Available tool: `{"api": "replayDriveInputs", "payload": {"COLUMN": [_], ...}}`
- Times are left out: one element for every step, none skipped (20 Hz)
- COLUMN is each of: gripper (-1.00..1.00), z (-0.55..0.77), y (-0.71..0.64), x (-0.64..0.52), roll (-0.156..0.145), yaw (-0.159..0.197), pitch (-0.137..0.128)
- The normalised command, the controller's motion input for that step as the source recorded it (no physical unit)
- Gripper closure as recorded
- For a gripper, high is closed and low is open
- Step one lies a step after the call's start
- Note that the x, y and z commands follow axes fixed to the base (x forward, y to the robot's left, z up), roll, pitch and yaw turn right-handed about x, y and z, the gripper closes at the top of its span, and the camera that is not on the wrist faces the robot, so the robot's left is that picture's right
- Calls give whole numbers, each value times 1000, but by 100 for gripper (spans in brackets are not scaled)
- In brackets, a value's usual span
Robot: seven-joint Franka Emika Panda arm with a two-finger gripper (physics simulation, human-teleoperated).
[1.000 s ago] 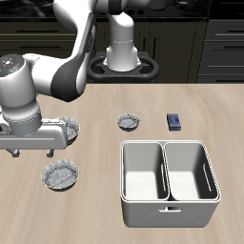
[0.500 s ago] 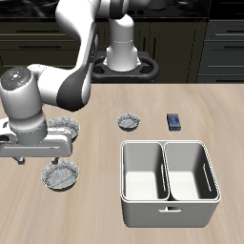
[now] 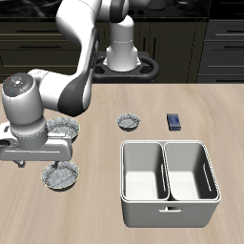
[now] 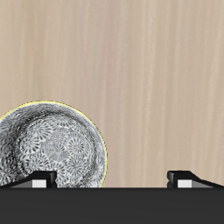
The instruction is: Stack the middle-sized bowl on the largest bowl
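Two near-equal grey patterned bowls with smooth rims stand near one table end. The one nearer the front edge (image 3: 60, 175) I take as the middle-sized bowl; it also shows in the wrist view (image 4: 51, 147). The one behind it (image 3: 65, 125), partly hidden by my arm, I take as the largest bowl. Their sizes are hard to tell apart. My gripper (image 3: 38, 158) is open and empty, low over the table beside the front bowl. In the wrist view the gripper (image 4: 112, 179) has one fingertip (image 4: 40, 179) at the bowl's rim.
A tiny grey bowl (image 3: 129, 121) stands mid-table. A small dark blue block (image 3: 174, 121) lies beside it. A white two-compartment bin (image 3: 170, 181) stands near the front edge. The robot's base (image 3: 124, 52) is at the back.
My arm has swung forward and lowered, bringing the gripper from over the back bowl down toward the front bowl. The bowls have not moved.
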Motion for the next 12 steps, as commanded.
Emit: {"api": "replayDriveInputs", "payload": {"gripper": [-100,-100,-100,-100,-100,-100,-100,-100,-100,-100,-100,-100], "z": [6,-252,-168,26,-257,-616,-368,-305,-311,-294,-302,-227], "y": [-30,56,-19,-56,90,131,-35,-10,29,16,-45,8], "x": [-20,16,-14,-49,6,-10,21,69,-32,5,7,-37], "roll": [0,12,-23,0,7,38,-31,-20,13,58,23,-36], "yaw": [0,-16,7,0,0,-37,81,30,38,-17,5,22], "pitch": [0,43,12,0,45,94,51,53,62,49,110,-9]}}
